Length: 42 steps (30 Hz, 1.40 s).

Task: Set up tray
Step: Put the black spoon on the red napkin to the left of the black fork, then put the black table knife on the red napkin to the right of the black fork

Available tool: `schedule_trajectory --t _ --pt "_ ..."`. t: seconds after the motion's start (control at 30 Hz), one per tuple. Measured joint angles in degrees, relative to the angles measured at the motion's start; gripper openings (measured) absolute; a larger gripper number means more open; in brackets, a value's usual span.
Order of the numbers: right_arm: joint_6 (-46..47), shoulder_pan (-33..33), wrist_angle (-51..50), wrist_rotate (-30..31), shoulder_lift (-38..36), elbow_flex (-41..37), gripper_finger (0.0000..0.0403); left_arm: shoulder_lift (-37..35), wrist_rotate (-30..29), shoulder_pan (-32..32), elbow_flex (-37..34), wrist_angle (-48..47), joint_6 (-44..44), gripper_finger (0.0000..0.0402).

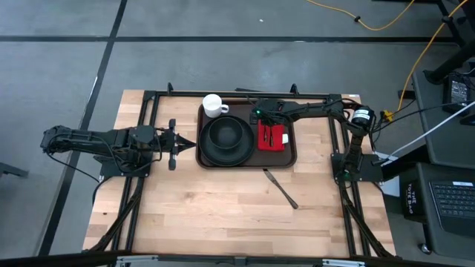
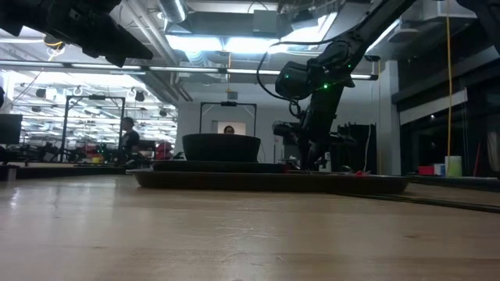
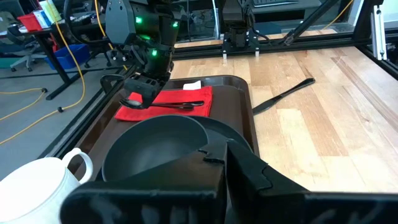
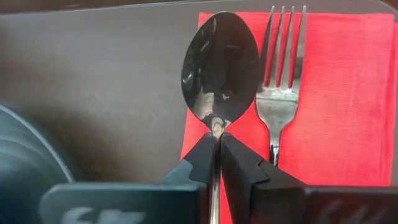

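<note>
Now the right gripper (image 4: 219, 149), jaws narrowly pinching a spoon (image 4: 219, 68), hangs over the tray (image 4: 99, 81).

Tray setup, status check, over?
Right tool at spoon on red napkin, beside fork. Left tool shut, beside tray. Knife on table, over.

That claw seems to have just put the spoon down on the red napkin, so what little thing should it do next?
Probably open wider and lift away: the right claw pinches the spoon at its neck, already lying on the napkin beside the fork.
</note>
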Motion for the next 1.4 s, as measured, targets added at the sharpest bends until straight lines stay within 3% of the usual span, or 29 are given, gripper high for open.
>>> schedule_trajectory --t 0.63,1.07,1.4 --pt "-1.7 0.0 -0.22 -0.48 -0.49 -0.06 0.0041 0.0 0.0 -0.01 0.01 -0.02 -0.07 0.0001" --pt "-15.15 3.53 -1.16 -2.3 -10.29 -0.07 0.0039 0.02 0.0 -0.02 0.0 0.01 -0.96 0.0004" --pt "-20.47 15.21 -4.68 10.01 -14.59 -0.04 0.0038 -6.97 0.25 -0.02 0.02 -3.2 -1.57 0.0004"
